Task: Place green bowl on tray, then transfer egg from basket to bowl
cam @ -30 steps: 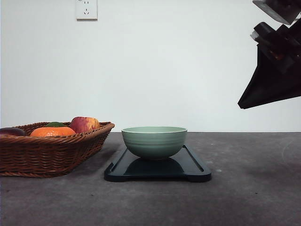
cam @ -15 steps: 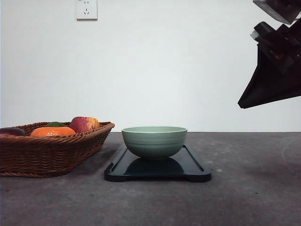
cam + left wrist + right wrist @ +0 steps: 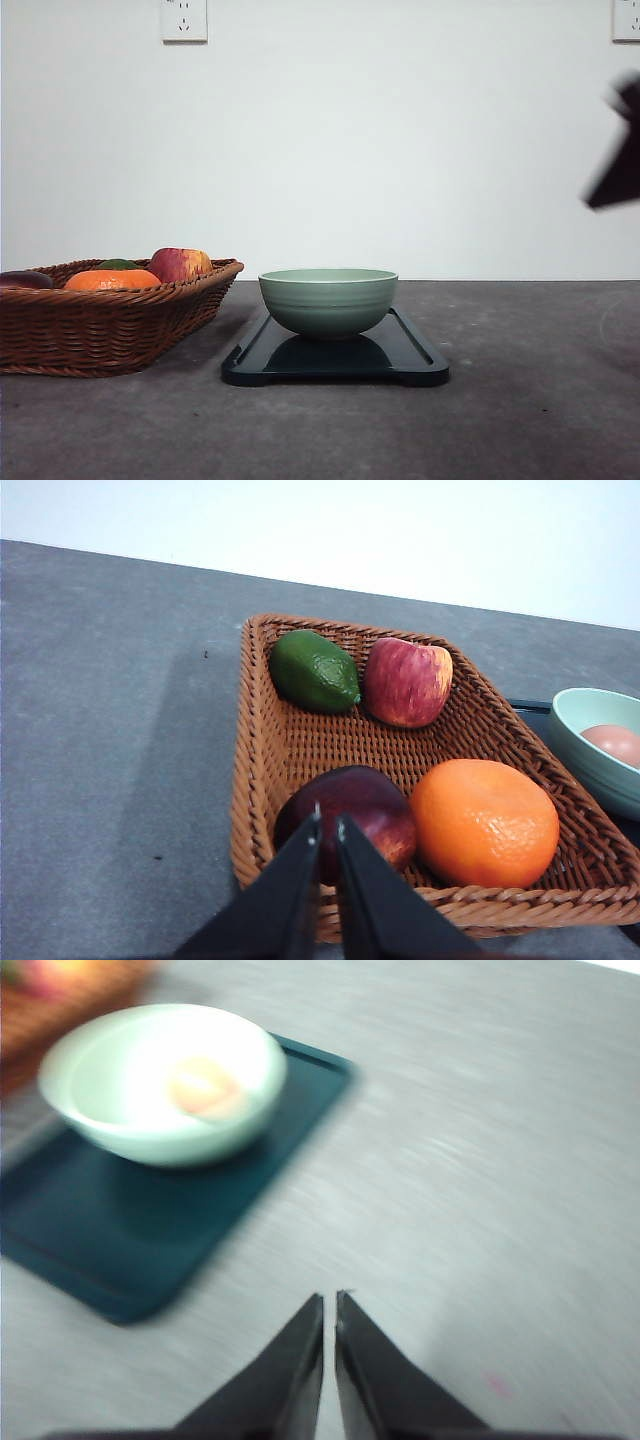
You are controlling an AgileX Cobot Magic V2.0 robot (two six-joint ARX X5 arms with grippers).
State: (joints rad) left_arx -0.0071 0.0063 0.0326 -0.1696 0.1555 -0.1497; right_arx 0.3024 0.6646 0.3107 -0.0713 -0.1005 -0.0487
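Note:
The green bowl (image 3: pixel 328 300) stands upright on the black tray (image 3: pixel 405 358) at the table's middle. Inside the bowl lies the tan egg (image 3: pixel 205 1088), and the left wrist view catches it as well, egg (image 3: pixel 615 742) in bowl (image 3: pixel 598 755). The wicker basket (image 3: pixel 100 325) sits to the left of the tray. My left gripper (image 3: pixel 328 820) hangs shut and empty in front of the basket, short of its near rim. My right gripper (image 3: pixel 330 1298) is shut and empty above bare table, off to the side of the tray (image 3: pixel 120 1230). A blurred piece of the right arm (image 3: pixel 618 165) is at the front view's right edge.
The basket holds a red-yellow apple (image 3: pixel 406 682), an orange (image 3: pixel 484 823), a green lime (image 3: pixel 314 670) and a dark red fruit (image 3: pixel 350 810). Wall sockets (image 3: pixel 184 19) are on the white wall behind. Open grey table lies right of the tray.
The right arm has swung fast toward the right edge of the front view and is now blurred. Bowl, tray and basket have not moved.

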